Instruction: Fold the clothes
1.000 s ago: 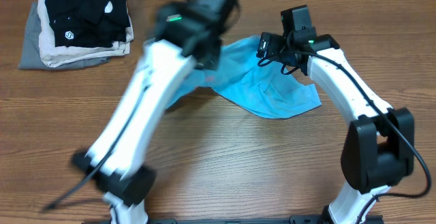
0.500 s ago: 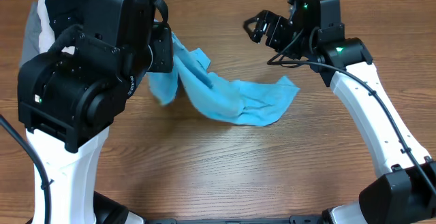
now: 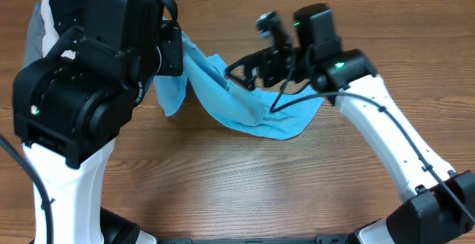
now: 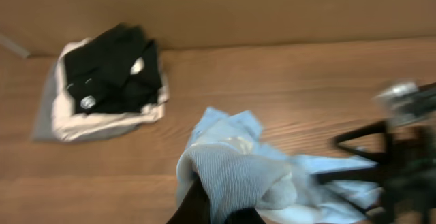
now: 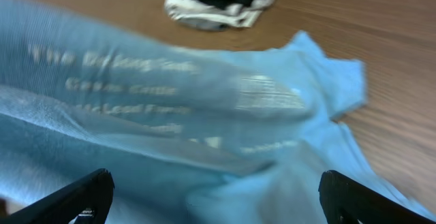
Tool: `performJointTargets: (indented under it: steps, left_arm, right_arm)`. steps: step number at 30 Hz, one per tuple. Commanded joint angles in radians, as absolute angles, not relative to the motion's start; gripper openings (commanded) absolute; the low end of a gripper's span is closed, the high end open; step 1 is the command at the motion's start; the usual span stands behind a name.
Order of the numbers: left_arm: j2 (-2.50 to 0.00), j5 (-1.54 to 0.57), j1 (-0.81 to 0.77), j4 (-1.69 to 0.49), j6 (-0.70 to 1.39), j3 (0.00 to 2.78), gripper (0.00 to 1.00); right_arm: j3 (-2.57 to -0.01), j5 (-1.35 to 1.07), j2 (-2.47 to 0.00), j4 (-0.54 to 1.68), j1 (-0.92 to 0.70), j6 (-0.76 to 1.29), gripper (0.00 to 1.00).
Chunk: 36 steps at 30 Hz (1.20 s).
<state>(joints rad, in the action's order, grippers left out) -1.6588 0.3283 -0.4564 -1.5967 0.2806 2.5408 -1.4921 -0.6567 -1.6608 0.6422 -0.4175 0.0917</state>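
A folded black garment with a small round white logo tops a stack far ahead and left of the left fingers; beneath it lie a folded cream-beige garment and a folded grey garment, jutting leftward; all rest on the brown wood-grain table; a plain tan wall rises behind; seen from the right fingers, the stack sits blurred, far ahead.
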Motion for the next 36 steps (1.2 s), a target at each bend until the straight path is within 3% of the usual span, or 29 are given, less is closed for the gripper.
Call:
performJointTargets:
  steps: [1,7,13,20,21,22,24,27,28,36]
  left_arm:
    - [-1.653,0.219,-0.452,-1.581,0.239,2.613,0.04]
    - [-1.65,0.154,-0.452,-1.644,0.239,2.69,0.04]
    - [-1.606,0.137,-0.452,-1.689,0.227,2.739,0.04]
    - [-1.481,0.193,-0.452,-1.689,0.224,2.753,0.04]
    - [-1.464,0.195,-0.452,-1.687,0.224,2.753,0.04]
    - [-1.448,0.195,-0.452,-1.686,0.224,2.753,0.04]
    - [-1.41,0.195,-0.452,-1.681,0.224,2.753,0.04]
    - [-1.377,0.196,-0.452,-1.678,0.223,2.753,0.04]
    - [-1.364,0.202,-0.452,-1.68,0.22,2.753,0.04]
    - [-1.357,0.239,-0.452,-1.689,0.22,2.751,0.04]
  right_arm:
    - [-1.485,-0.625,-1.667,0.579,-0.516,0.015,1.0]
    - [-1.485,-0.413,-1.747,0.527,-0.637,0.03,1.0]
    - [-1.485,-0.331,-1.821,0.476,-0.644,0.085,0.99]
    - [-1.485,-0.127,-1.826,0.48,-0.612,0.106,0.87]
    - [-1.485,-0.134,-1.826,0.48,-0.604,0.107,0.82]
    - [-1.485,-0.136,-1.826,0.48,-0.597,0.109,0.7]
    - [-1.485,-0.135,-1.826,0.476,-0.587,0.124,0.28]
    - [-1.485,-0.134,-1.826,0.46,-0.583,0.148,0.17]
    - [-1.486,-0.128,-1.826,0.448,-0.581,0.162,0.06]
    - [-1.498,-0.041,-1.789,0.456,-0.516,0.2,0.04]
